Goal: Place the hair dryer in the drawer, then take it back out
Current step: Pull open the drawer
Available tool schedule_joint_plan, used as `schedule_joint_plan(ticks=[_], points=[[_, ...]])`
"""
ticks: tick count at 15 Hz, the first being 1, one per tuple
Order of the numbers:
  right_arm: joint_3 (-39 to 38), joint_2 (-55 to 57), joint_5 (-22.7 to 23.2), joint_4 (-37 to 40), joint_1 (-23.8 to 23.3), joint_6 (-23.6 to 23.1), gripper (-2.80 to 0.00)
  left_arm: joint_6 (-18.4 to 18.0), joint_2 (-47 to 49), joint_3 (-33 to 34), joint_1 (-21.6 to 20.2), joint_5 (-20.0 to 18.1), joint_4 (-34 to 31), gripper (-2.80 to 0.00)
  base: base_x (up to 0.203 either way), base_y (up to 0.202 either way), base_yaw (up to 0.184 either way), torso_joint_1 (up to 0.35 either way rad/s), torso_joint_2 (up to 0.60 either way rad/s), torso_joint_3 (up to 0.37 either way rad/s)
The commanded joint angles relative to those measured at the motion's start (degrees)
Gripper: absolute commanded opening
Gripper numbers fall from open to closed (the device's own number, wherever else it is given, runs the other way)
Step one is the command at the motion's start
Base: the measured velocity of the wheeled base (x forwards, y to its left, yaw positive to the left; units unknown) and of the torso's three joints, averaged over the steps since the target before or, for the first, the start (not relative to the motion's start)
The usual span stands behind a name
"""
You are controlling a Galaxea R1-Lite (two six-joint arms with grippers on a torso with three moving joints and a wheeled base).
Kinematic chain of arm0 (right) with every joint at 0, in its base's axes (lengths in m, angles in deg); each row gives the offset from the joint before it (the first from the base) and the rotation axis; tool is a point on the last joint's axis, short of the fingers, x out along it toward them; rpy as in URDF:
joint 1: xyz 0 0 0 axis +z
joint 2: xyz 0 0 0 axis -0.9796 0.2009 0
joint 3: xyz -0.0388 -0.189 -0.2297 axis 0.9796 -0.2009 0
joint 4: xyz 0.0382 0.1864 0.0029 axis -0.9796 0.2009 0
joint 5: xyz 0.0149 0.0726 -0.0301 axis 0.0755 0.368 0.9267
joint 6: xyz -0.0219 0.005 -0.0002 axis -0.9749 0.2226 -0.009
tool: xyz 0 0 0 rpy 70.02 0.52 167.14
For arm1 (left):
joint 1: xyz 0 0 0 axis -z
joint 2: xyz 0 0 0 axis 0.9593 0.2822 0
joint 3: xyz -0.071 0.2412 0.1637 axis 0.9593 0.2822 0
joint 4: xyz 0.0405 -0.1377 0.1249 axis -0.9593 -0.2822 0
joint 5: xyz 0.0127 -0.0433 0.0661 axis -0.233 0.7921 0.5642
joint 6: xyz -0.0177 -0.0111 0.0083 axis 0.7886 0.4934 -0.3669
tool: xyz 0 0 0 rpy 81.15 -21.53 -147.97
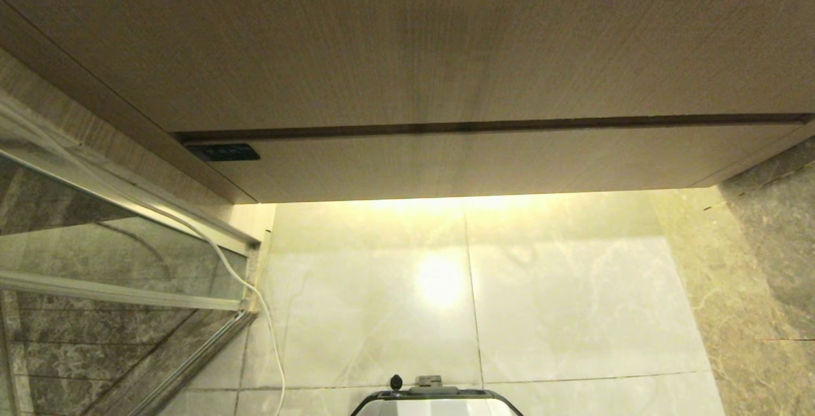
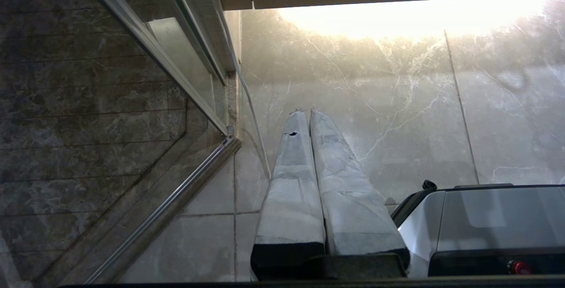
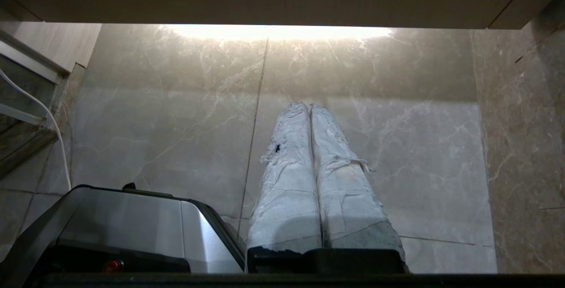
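Drawer (image 1: 509, 158) front, stiff and handleless, needs a top-edge pull; left gripper (image 2: 307, 111) and right gripper (image 3: 307, 105) hang pressed together.

vanity (image 1: 407, 53): cut off at top | robot base (image 1: 436, 402): cut by bottom edge

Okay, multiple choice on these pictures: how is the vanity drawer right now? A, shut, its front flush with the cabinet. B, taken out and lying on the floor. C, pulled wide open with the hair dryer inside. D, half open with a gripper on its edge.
A: in the head view the drawer front sits closed under the cabinet, with no hair dryer or gripper near it.
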Motion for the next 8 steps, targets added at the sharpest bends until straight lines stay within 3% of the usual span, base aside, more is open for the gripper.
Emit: schedule_joint_plan(ticks=[1,6,8], points=[[-2.29,-2.22,-0.03,-0.12,0.04,0.05,-2.8,0.0,0.0,0.08,-0.06,-0.04,0.01,-2.8,0.0,0.0,0.0,0.0,0.0,0.0],[-2.29,-2.22,0.17,0.0,0.04,-1.11,-2.8,0.0,0.0,0.09,0.02,-0.06,0.01,-2.8,0.0,0.0,0.0,0.0,0.0,0.0],[-2.28,-2.22,0.32,-0.71,0.04,-3.8,-2.8,0.0,0.0,0.0,-0.05,-0.01,0.08,-2.8,0.0,0.0,0.0,0.0,0.0,0.0]])
